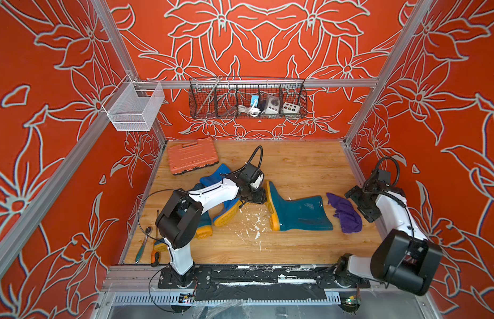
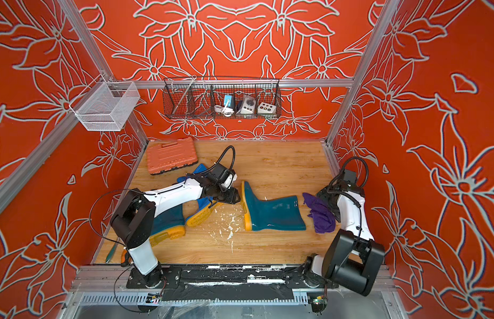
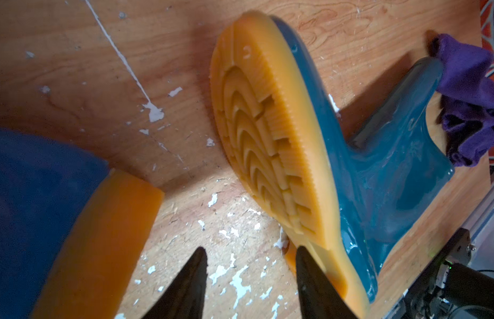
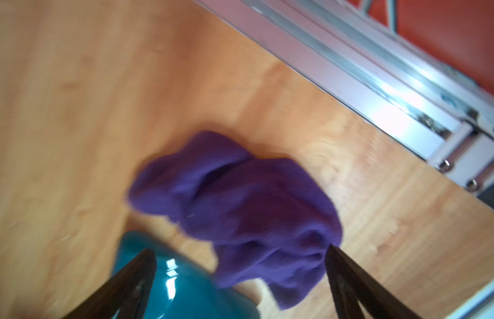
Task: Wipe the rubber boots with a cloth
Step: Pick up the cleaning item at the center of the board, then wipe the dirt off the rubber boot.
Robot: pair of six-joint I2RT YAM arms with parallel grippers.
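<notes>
Right gripper [image 4: 239, 250], jaws wide, angled down at purple cloth [image 4: 240, 198]

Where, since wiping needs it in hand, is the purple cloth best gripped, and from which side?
Pinch the cloth at its crumpled ridge, from above: it lies bunched on the wood beside the open top of the teal boot, and the open right pincer faces it.

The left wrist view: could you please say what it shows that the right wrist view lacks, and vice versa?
Only left wrist: the ribbed yellow-orange sole of the dark teal rubber boot, a blue boot, white flecks, the left gripper. Only right wrist: the open right gripper. Both: that boot's shaft, the crumpled purple terry cloth, the wooden floor.
</notes>
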